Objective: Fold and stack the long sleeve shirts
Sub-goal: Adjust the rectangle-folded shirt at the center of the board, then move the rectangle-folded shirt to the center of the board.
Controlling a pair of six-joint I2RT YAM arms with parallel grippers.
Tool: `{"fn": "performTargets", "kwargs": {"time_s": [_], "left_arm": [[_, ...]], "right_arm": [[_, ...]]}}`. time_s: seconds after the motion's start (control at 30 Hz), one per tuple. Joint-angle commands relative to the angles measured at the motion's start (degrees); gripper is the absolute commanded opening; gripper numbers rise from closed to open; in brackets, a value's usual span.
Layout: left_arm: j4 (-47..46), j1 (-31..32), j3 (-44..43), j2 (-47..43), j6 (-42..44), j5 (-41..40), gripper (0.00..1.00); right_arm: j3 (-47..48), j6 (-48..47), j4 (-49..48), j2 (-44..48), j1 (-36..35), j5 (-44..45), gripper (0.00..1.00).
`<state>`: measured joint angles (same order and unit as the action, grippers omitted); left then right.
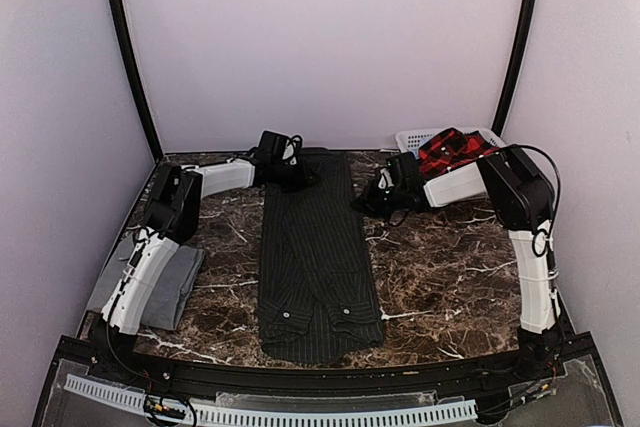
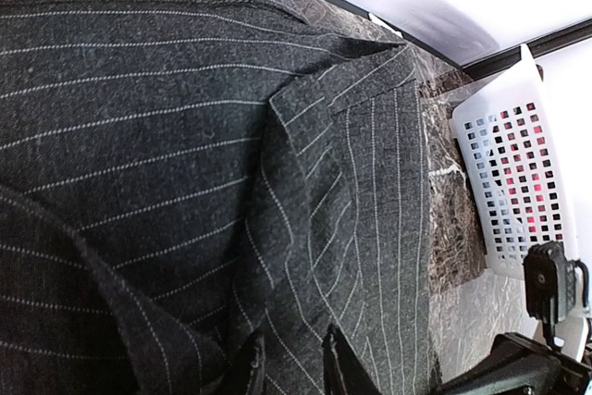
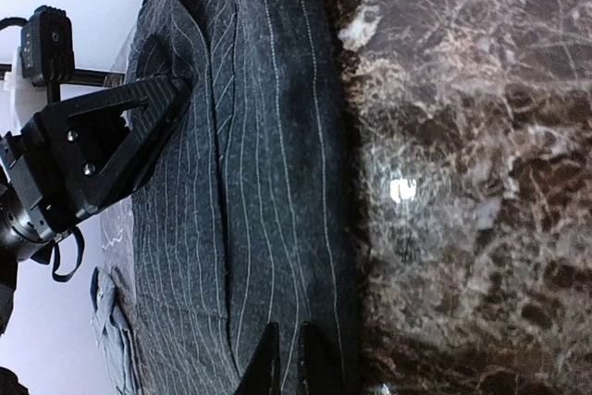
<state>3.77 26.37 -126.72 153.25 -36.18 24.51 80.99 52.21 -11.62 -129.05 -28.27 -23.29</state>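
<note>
Three shirts: grey (image 1: 175, 287) folded at near left, plaid (image 1: 455, 152) in basket (image 1: 410, 137) far right, pinstripe (image 1: 318, 257) a long strip down table (image 1: 450, 277) centre. My left gripper (image 2: 291, 363) sits at its collar end, fingers narrowly apart; whether cloth is nipped I cannot tell. My right gripper (image 3: 289, 358) has fingers together at its far right edge. Step, as I judge: halving the strip. Next needs both far corners pinched and carried level toward the hem
</note>
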Motion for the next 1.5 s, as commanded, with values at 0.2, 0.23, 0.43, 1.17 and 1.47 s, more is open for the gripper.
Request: {"fn": "performTargets", "kwargs": {"time_s": [0.2,0.23,0.43,1.17,1.47], "left_arm": [[4.6,0.2,-11.6,7.4,0.2,-1.1,0.22],[4.5,0.2,-12.2,7.7,0.2,-0.8,0.23],[4.0,-0.7,-16.2,6.7,0.5,0.9,0.28],[3.0,-0.4,42.7,-46.5,3.2,-2.0,0.55],[-2.3,2.2,64.3,-53.7,0.9,-1.2,0.52]], "right_arm": [[-0.5,-1.7,0.8,0.1,0.0,0.5,0.06],[0.4,-2.2,1.8,-0.2,0.3,0.6,0.06],[4.8,-4.5,5.2,-1.2,1.6,0.3,0.06],[3.9,-18.1,17.1,14.3,-3.9,6.1,0.59],[-3.7,-18.7,13.9,17.7,-10.1,2.9,0.63]]}}
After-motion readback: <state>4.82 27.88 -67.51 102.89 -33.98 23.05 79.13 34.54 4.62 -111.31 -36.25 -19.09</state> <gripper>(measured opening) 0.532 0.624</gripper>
